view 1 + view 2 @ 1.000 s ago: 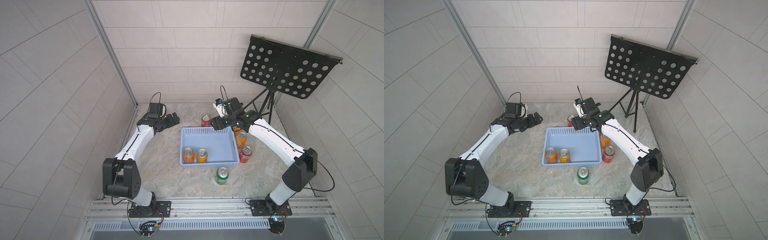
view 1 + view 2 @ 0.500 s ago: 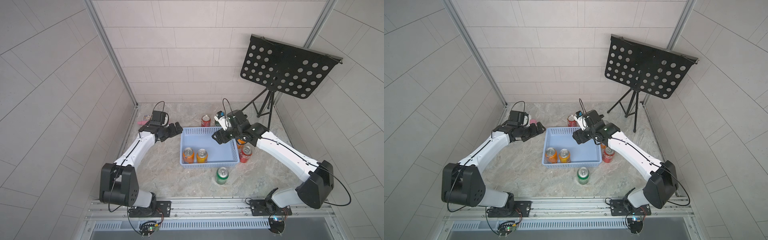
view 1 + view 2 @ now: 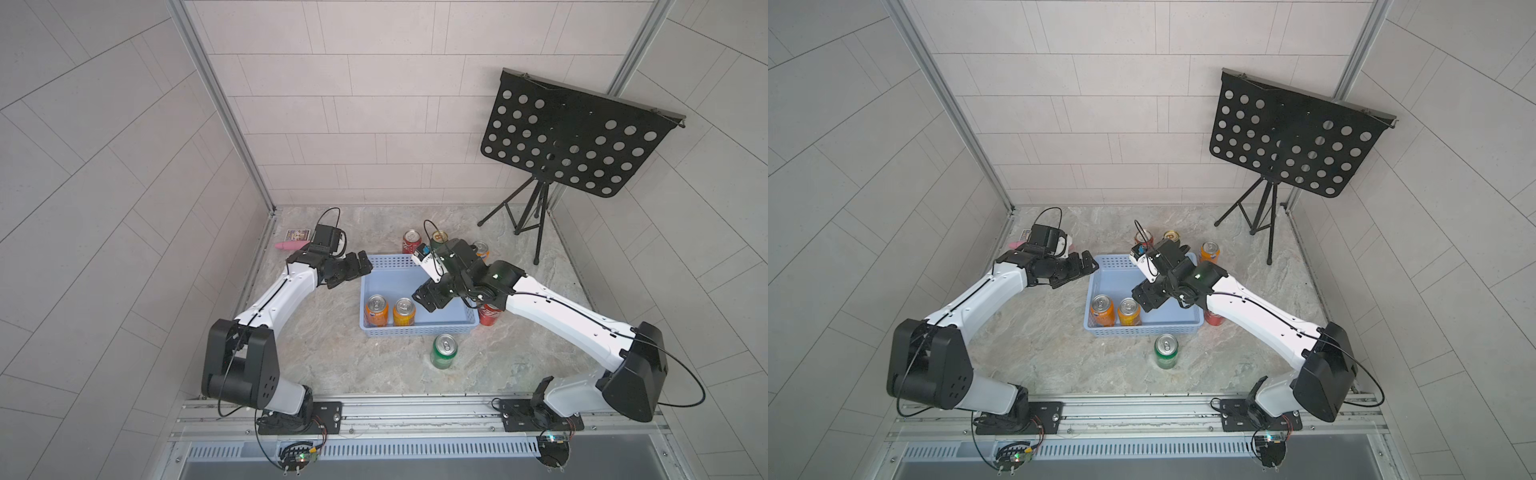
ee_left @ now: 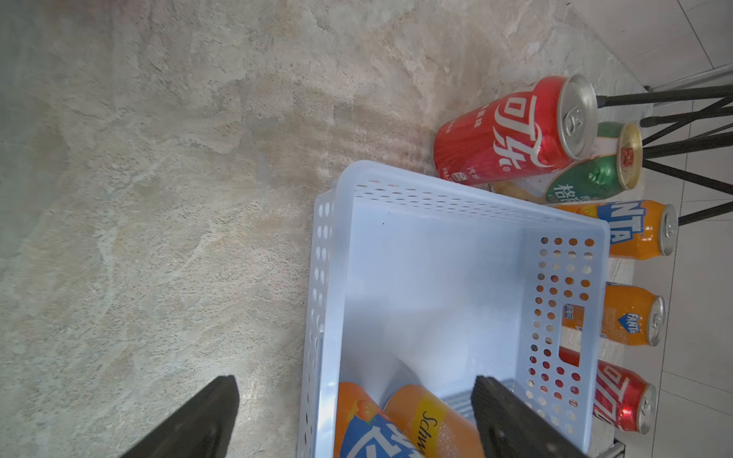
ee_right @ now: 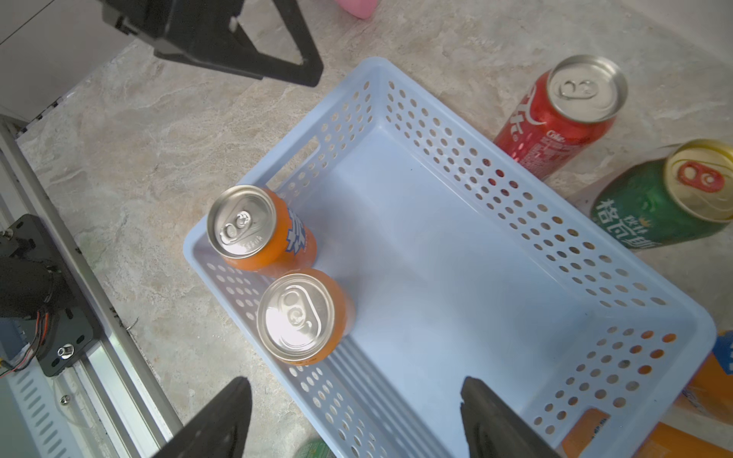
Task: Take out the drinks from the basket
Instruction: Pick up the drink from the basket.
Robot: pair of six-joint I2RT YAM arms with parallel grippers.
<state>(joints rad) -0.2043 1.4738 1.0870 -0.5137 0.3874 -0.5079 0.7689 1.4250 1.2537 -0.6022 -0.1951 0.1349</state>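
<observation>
The pale blue basket (image 3: 415, 331) (image 5: 468, 253) holds two orange drinks (image 3: 376, 309) (image 3: 404, 311) upright in its near left corner. My right gripper (image 3: 430, 297) (image 5: 355, 382) hangs open and empty over the basket's middle, just right of those cans. At the basket's far left corner, my left gripper (image 3: 351, 272) (image 4: 357, 382) is open and empty. Outside stand a green can (image 3: 444, 351) in front, a red (image 3: 411, 241), a green (image 3: 439, 237) and an orange can (image 3: 481, 249) behind, and a red can (image 3: 489, 313) on the right.
A black perforated music stand (image 3: 577, 137) on a tripod fills the far right corner. A pink wand (image 3: 291, 246) and a small card (image 3: 298, 235) lie by the left wall. Tiled walls close three sides; the arms' metal rail (image 3: 415, 409) runs along the front.
My right gripper has come from the basket's far right corner to over its middle, its jaws opening wider. My left gripper has moved in towards the basket's far left corner.
</observation>
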